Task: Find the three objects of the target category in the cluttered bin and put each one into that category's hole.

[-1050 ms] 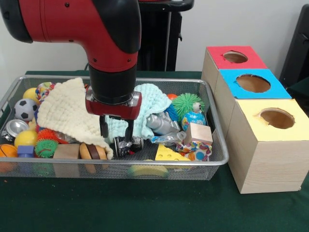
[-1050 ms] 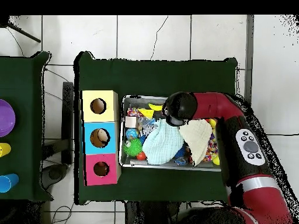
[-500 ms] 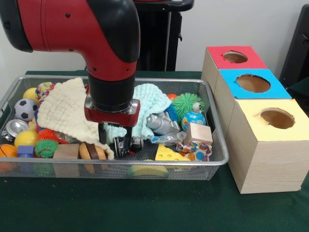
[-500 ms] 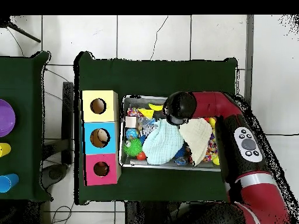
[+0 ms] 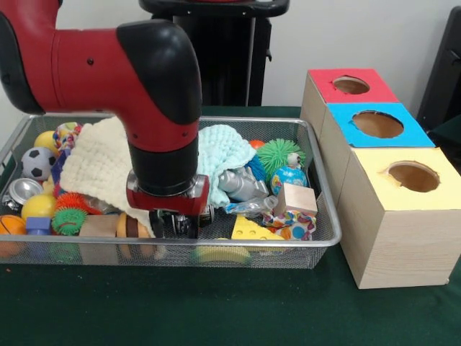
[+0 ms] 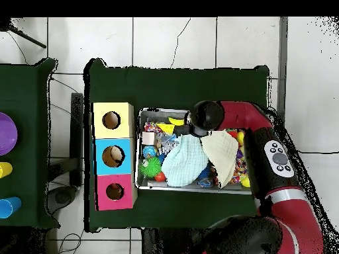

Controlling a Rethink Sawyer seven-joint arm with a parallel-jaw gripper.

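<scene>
Three holes are waiting in the boxes [image 5: 374, 180] beside the bin [image 5: 252, 245], and the claw [image 5: 173, 225] is going down at the bin's front rim, between the cream cloth [image 5: 97, 169] and the cheese wedge [image 5: 252, 229]. A small dark toy [image 5: 206, 212] is sitting right behind it, poking out on the side towards the boxes, its long axis seemingly running along the front rim. A second ago the claw was hanging clear above that toy; now it is sunk low in the bin just in front of it. It is staying wide
</scene>
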